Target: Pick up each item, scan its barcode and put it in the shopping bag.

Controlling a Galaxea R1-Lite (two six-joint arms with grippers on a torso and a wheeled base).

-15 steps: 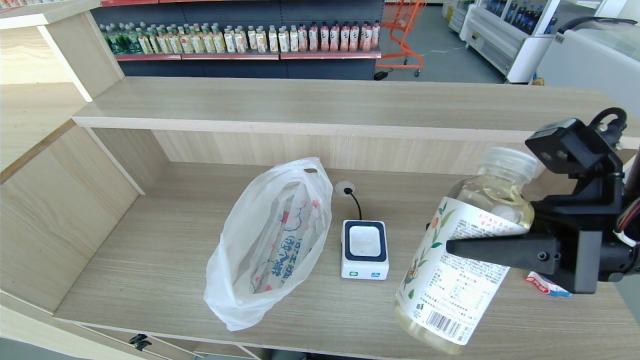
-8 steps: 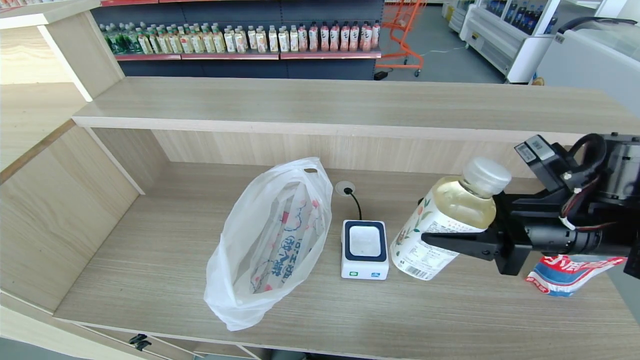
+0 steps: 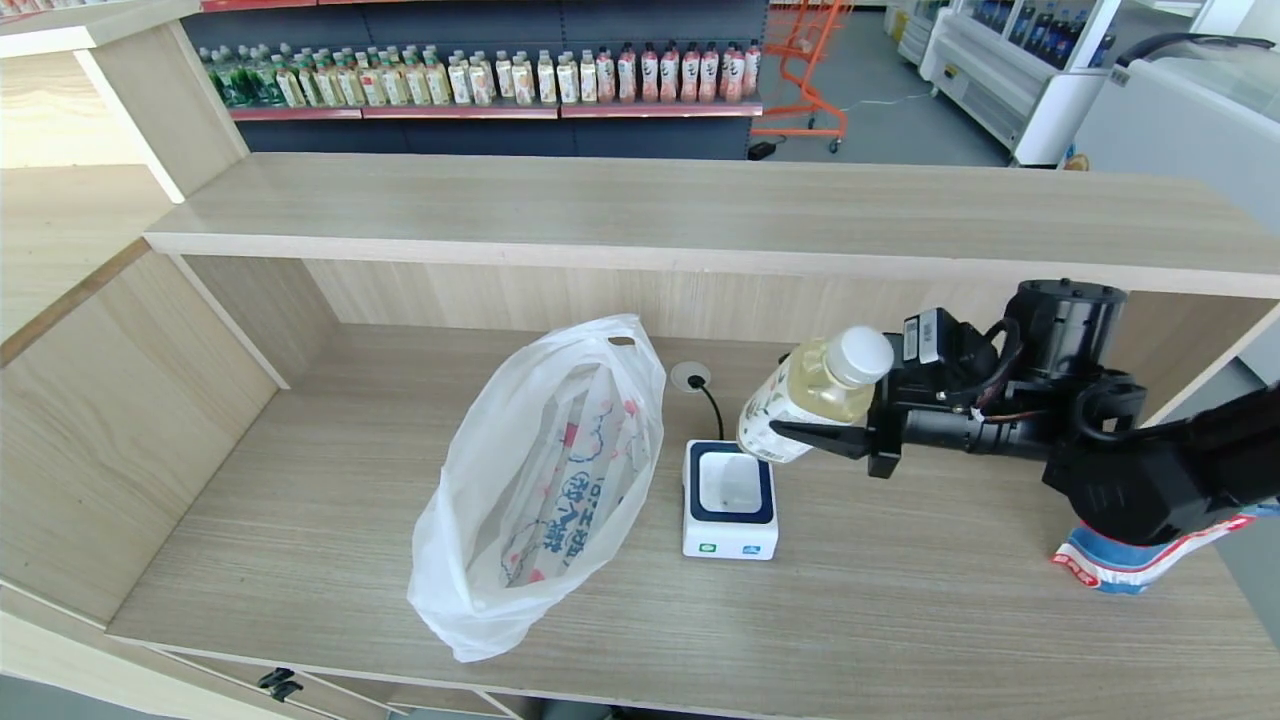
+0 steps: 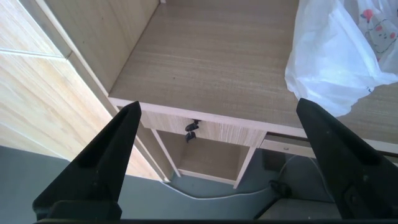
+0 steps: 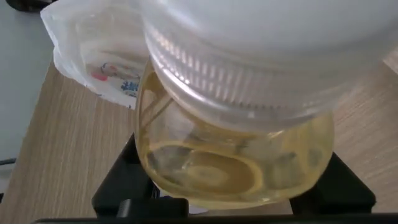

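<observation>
My right gripper [image 3: 800, 428] is shut on a bottle [image 3: 806, 402] of pale yellow drink with a white cap and a flowered label. The bottle hangs tilted just above the far right part of the white and dark blue scanner [image 3: 730, 497], base toward it. In the right wrist view the bottle [image 5: 236, 155] is seen cap first, with my gripper fingers dark beneath it. The white plastic shopping bag [image 3: 545, 470] lies open left of the scanner with a printed packet inside. My left gripper [image 4: 217, 162] stands open, off the counter's front left edge, near the shopping bag [image 4: 339, 53].
A red, white and blue snack packet [image 3: 1120, 565] lies at the counter's right edge, partly under my right arm. The scanner's black cable [image 3: 708, 400] runs back to a grommet. A raised wooden ledge [image 3: 640, 215] borders the counter behind, a side wall [image 3: 120, 430] on the left.
My right gripper has carried the bottle from the near right, high and close to the camera, down and leftward until it hangs over the scanner. The bag and scanner have not moved.
</observation>
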